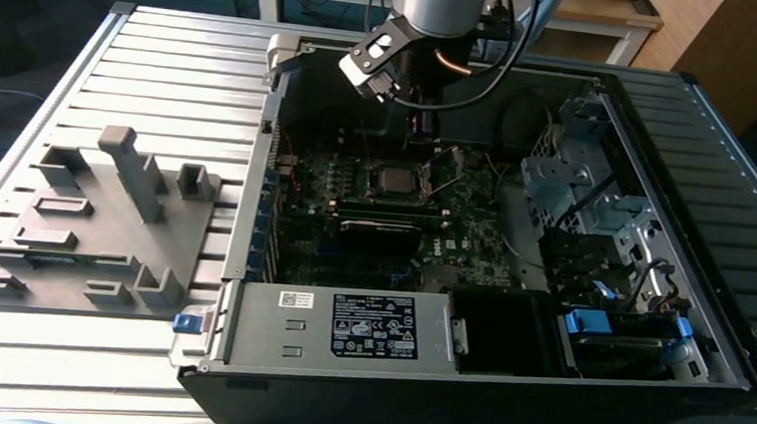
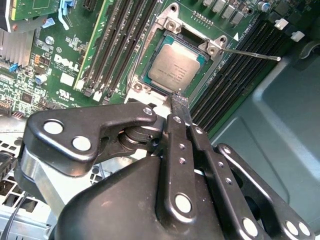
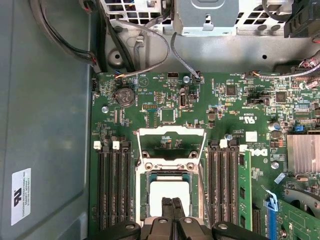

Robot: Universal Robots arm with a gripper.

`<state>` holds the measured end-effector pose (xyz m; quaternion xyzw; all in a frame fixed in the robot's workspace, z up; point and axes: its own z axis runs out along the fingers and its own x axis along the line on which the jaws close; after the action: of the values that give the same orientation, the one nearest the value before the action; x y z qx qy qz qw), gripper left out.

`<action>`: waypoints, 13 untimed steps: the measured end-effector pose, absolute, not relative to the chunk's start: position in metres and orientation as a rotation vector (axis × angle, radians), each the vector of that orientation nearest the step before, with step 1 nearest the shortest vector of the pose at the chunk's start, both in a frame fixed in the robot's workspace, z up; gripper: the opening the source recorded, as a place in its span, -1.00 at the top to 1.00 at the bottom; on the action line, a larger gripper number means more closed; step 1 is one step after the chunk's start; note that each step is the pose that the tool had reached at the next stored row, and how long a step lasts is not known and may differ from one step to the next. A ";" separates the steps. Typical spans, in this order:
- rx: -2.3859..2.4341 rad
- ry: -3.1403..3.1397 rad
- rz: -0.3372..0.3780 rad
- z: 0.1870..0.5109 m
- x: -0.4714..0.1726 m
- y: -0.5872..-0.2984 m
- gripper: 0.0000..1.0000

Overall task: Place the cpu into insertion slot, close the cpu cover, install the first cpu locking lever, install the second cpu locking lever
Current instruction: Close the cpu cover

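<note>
The cpu (image 2: pixel 175 67) lies flat in the insertion slot (image 2: pixel 150 82), silvery top up, with green board around it. It also shows as a pale square (image 3: pixel 169 192) in the first wrist view and as a small chip (image 1: pixel 399 180) in the exterior view. The cpu cover (image 3: pixel 170 131) stands swung open on the far side of the slot, its window showing the board behind. My gripper (image 2: pixel 179 101) hangs just above the cpu's near edge, fingers (image 3: pixel 172 207) pressed together with nothing between them. A thin locking lever (image 2: pixel 250 52) sticks out sideways from the slot's corner.
Long black memory slots (image 3: pixel 112 185) flank the slot on both sides. A heatsink (image 3: pixel 302 152), cables (image 3: pixel 145 35) and a drive cage (image 1: pixel 580 186) crowd the open case. A grey fixture plate (image 1: pixel 98 222) lies at the exterior view's left, and a labelled power supply (image 1: pixel 344 325) sits in front.
</note>
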<state>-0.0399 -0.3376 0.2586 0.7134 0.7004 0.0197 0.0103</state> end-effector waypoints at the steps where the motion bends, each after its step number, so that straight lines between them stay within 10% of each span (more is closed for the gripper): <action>1: 2.227 2.186 0.061 0.259 -0.040 -0.338 0.79; 13: 2.227 2.186 0.061 0.259 -0.037 -0.338 0.79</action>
<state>-0.0369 -0.3376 0.2586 0.7135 0.7003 0.0196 0.0104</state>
